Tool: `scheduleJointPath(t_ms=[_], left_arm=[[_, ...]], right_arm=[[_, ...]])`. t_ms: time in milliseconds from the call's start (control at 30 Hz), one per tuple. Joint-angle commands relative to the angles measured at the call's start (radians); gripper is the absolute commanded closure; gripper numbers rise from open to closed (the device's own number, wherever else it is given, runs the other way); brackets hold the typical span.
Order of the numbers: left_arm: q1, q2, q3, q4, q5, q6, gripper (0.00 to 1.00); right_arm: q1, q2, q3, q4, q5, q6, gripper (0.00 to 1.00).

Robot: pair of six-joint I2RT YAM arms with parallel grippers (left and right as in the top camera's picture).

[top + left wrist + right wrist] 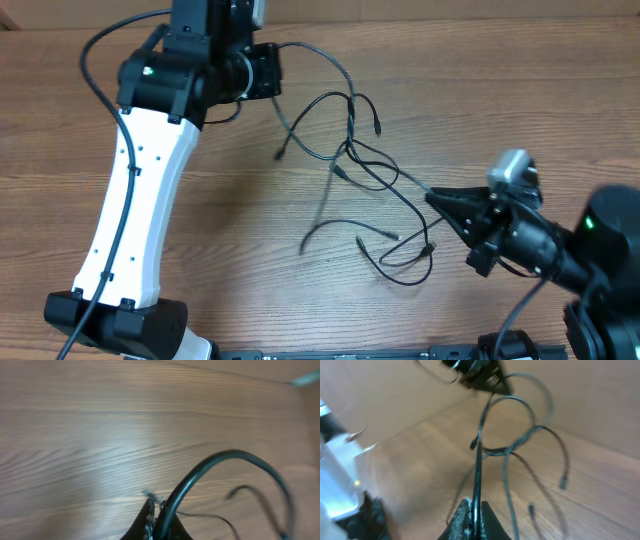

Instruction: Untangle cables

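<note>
Right gripper [472, 521]: clamped on one strand of the cables [372, 170].
Left gripper [156, 522]: pinching another strand at the far side.
Where: loose tangle hanging above the table [250, 225], between both grippers.
Advice: draw apart slowly, so the loops slide free rather than tighten.

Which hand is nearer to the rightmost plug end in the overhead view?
Right. The right hand is just beside the plug end; the left hand is far off, across the cables.
</note>
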Motion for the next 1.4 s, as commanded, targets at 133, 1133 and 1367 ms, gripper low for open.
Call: scheduleJointPath(t_ms=[133,1133,1367], left_arm=[[0.131,-0.003,0.005,-0.077,-0.240,0.027,0.96],[0.004,-0.003,0.005,-0.053,0.741,0.630,0.96],[-0.148,-0.003,0.005,0.072,0.741,0.534,0.96]], right_arm=[[-0.004,-0.089,0.015,0.029,0.372,0.216,0.96],[-0.004,0.157,0.013,0.037,0.234,0.214,0.00],[-0.004,0.298,0.013,0.064,0.136,0.213,0.00]])
